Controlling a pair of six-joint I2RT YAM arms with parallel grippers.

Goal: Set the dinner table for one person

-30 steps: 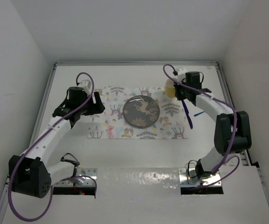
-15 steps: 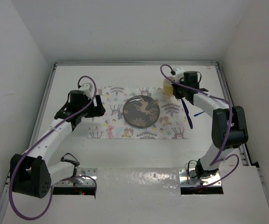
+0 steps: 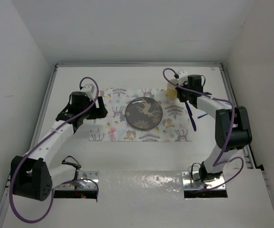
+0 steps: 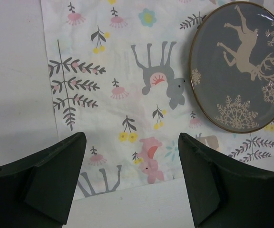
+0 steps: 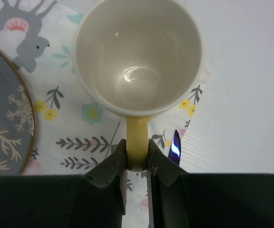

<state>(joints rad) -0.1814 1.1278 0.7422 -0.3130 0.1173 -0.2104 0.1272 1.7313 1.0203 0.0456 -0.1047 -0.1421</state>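
The dinner table (image 3: 127,156) is a wide white top with silver edge rails. A deer-print placemat (image 3: 113,128) lies on it, with a dark deer plate (image 3: 143,113) at its middle. My right gripper (image 3: 179,93) is shut on the handle of a pale yellow mug (image 5: 137,57), which stands upright over the placemat's far right corner. Whether the mug touches the mat I cannot tell. My left gripper (image 4: 131,142) is open over the placemat's left edge (image 4: 118,61), with nothing between its fingers and the plate (image 4: 239,66) to its right.
A blue-handled knife (image 3: 190,114) lies along the placemat's right side, and its blade tip (image 5: 176,147) shows just beside my right fingers. A short blue item (image 3: 202,115) lies on the table right of the knife. White walls close in the table on three sides.
My right gripper has carried the mug a little left and farther back. My left gripper has shifted slightly and its jaws have spread a bit wider.
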